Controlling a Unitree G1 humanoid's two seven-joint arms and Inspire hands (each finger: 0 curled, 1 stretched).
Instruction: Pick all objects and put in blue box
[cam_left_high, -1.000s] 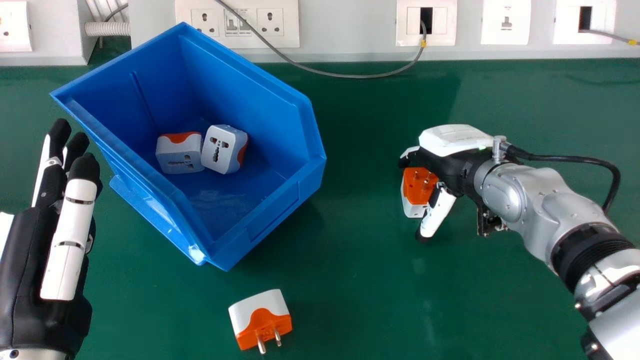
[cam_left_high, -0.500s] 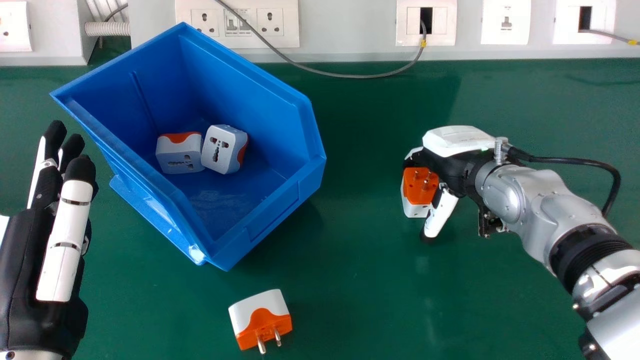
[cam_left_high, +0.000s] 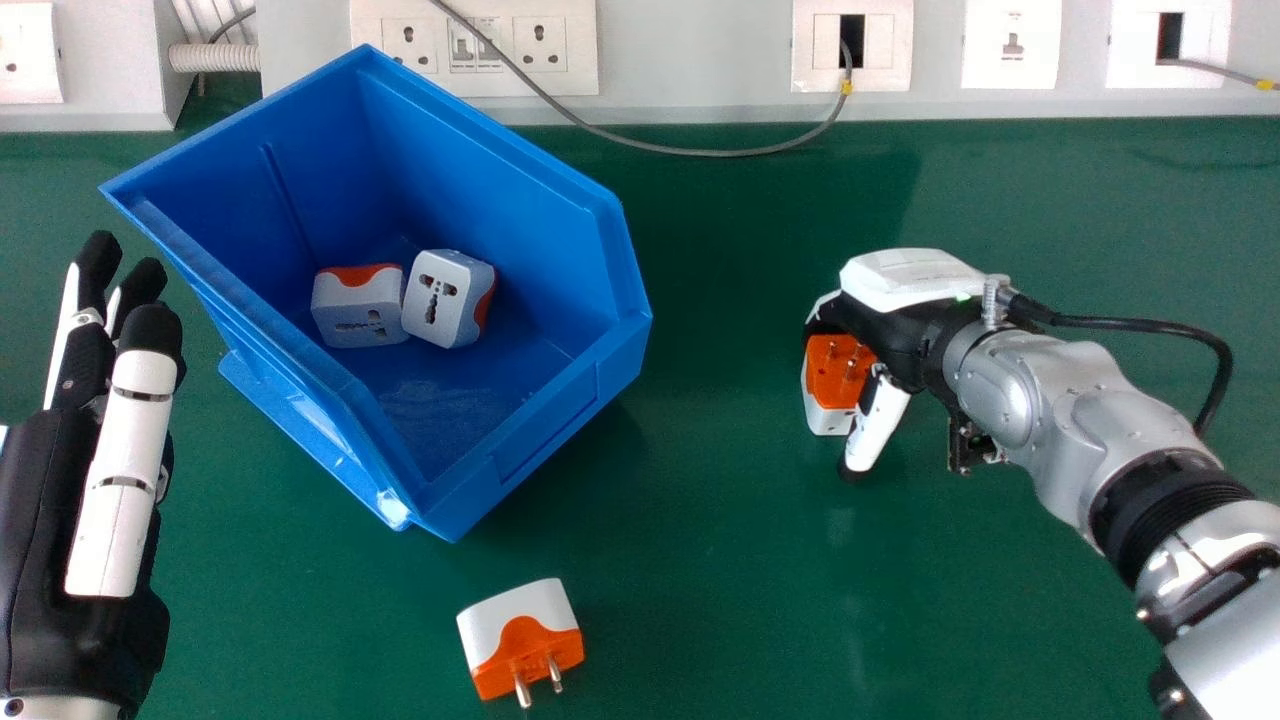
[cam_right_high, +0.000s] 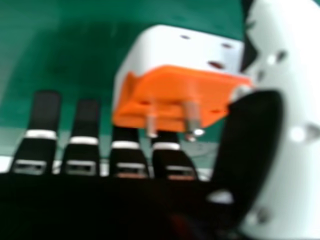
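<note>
no legible text, no readable label or brand, no number or sign made out

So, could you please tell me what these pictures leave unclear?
Head view: the undersides of the two adapters in the blue box, hidden by their own bodies.
Head view: the arm beyond the left hand, cut off by the bottom edge.
Right hand view: whether the right thumb presses the adapter beside it; blurred.

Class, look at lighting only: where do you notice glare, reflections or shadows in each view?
Head view: bright glint on the near corner of the blue box, soft shadow right of it, faint pale streaks on the green table. Right hand view: highlight on a metal pin of the plug adapter.
</note>
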